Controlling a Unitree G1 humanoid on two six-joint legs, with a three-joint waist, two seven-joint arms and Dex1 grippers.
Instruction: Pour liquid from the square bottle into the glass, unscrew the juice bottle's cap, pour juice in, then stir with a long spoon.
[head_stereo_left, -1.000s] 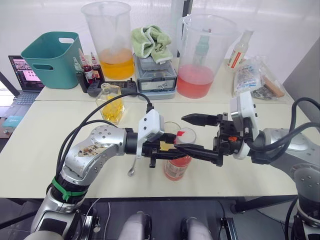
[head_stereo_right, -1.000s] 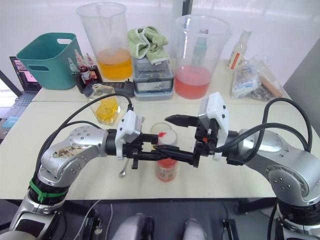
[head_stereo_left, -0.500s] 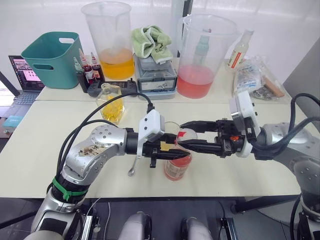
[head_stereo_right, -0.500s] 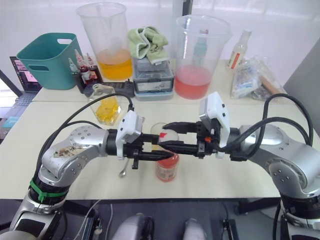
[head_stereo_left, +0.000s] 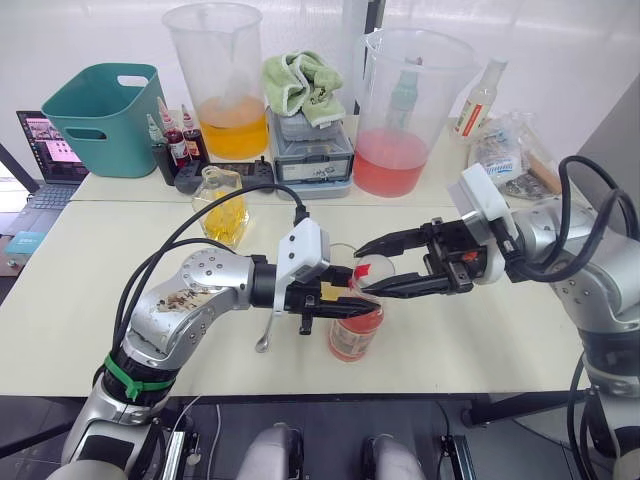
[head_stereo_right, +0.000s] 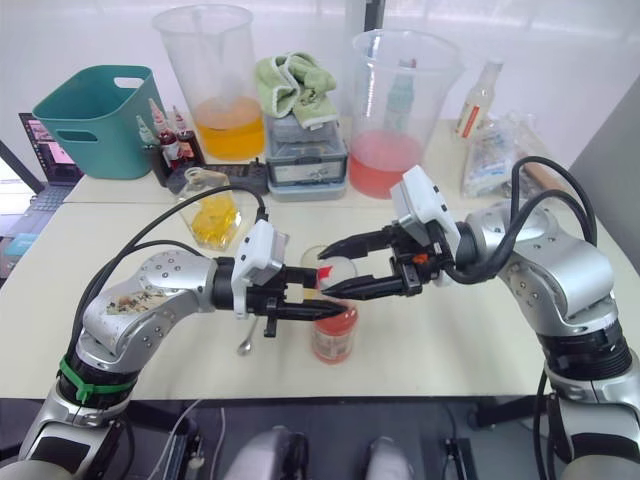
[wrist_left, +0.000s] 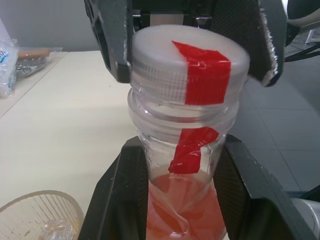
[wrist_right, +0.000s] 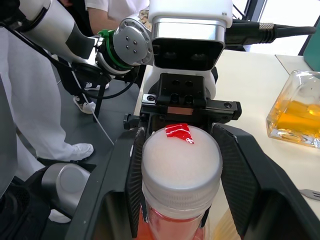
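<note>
At frame centre the juice bottle (head_stereo_left: 354, 330) is clamped upright on the tabletop (head_stereo_left: 90, 300) by the left claw (head_stereo_left: 340, 303), its cap (head_stereo_left: 374, 270) still on and gripped by the right claw's (head_stereo_left: 366, 270) fingers, so pouring and stirring are judged outstanding.

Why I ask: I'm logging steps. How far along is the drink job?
Seemingly done: the square bottle stands set down on the table. In hand: the left hand holds the juice bottle while the right hand is at its cap, not yet off. Left: pouring juice, then stirring; the spoon lies on the table.
</note>
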